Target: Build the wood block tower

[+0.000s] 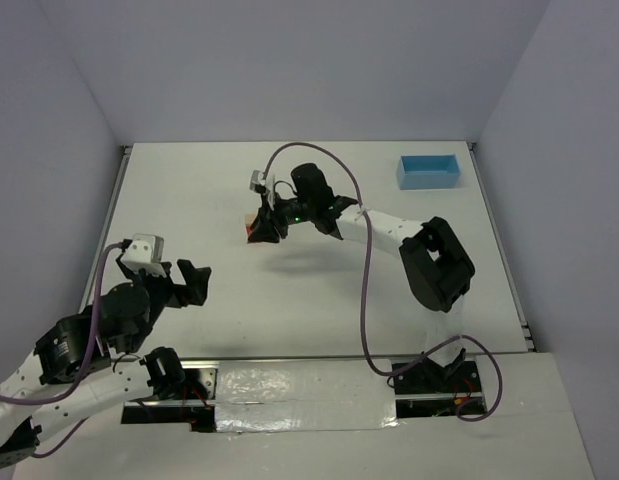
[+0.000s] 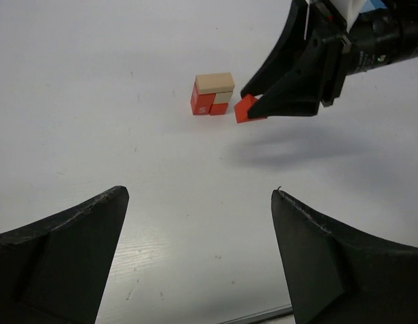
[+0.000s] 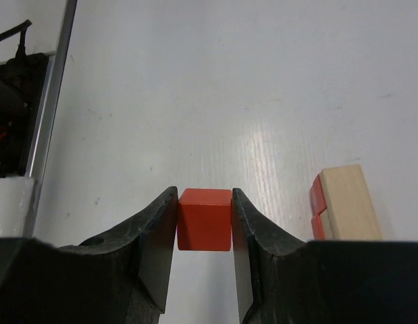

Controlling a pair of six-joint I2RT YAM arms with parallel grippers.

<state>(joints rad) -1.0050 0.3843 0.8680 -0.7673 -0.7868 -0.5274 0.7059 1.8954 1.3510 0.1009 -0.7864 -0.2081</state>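
Note:
The wood block tower (image 2: 213,94) is a small stack: red-orange cubes below, a pale tan block on top. It also shows at the right edge of the right wrist view (image 3: 344,202) and partly under the right gripper in the top view (image 1: 251,228). My right gripper (image 3: 204,219) is shut on a red-orange cube (image 3: 205,219), held well above the table beside the stack; the cube also shows in the left wrist view (image 2: 247,109). My left gripper (image 2: 198,202) is open and empty, well short of the stack, at the near left (image 1: 189,283).
A light blue rectangular tray (image 1: 428,171) stands at the far right of the white table (image 1: 189,190). A metal rail (image 3: 50,108) runs along the table's edge in the right wrist view. Cables hang from both arms.

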